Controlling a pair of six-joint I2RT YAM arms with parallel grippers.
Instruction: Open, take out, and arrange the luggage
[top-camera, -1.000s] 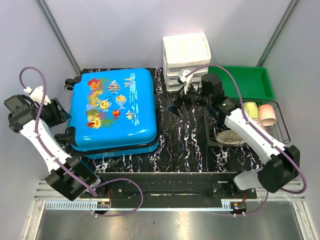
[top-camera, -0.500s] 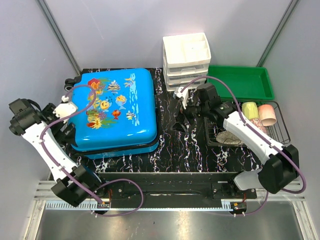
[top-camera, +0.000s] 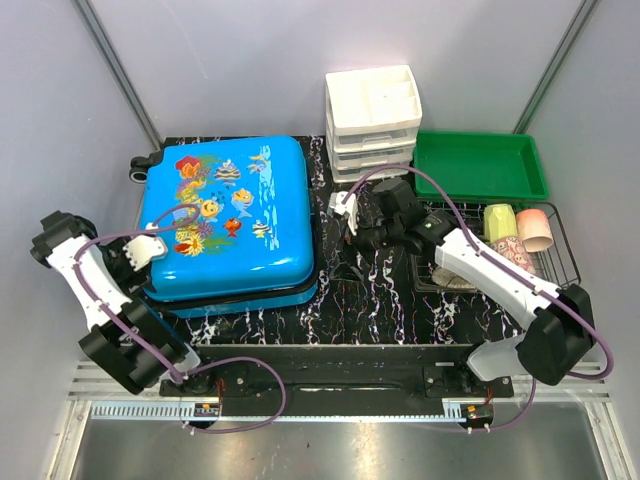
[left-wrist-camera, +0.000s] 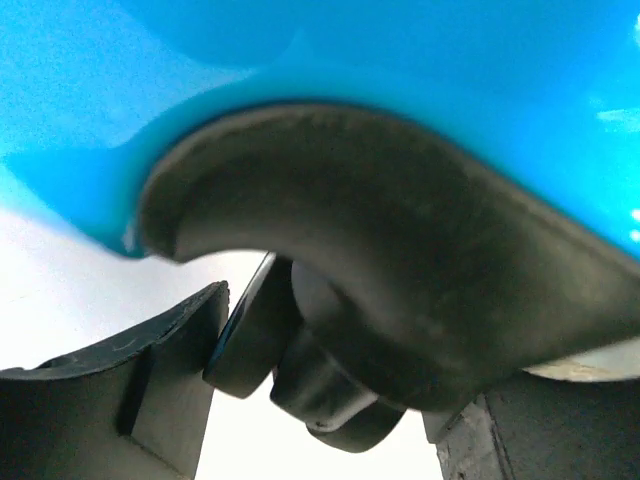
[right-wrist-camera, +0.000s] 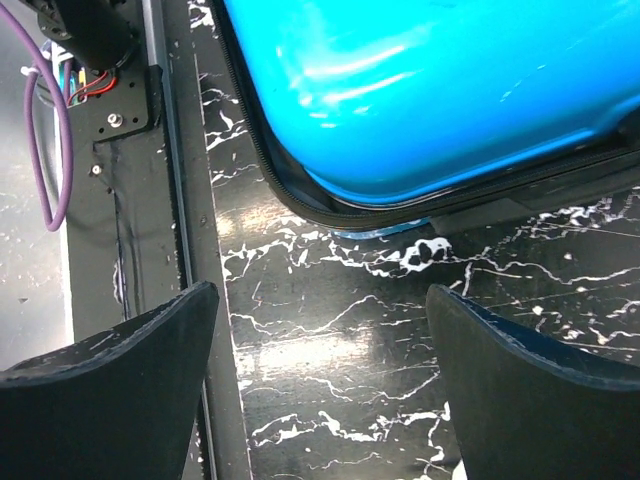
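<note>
Glossy blue hard-shell luggage (top-camera: 228, 215), black marbled tabletop (right-wrist-camera: 330, 370). Left end effector (left-wrist-camera: 325, 375) open astride rounded black wheel (left-wrist-camera: 300, 340); right end effector (right-wrist-camera: 320, 292) wide open, empty.

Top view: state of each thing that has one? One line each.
luggage: shut, lying flat, printed lid up.
left gripper: open, at the luggage's left edge.
right gripper: open, holding nothing.
drawer organiser: all three drawers shut.
green tray: nothing in it.
green cup: on its side.
pink cup: on its side.
</note>
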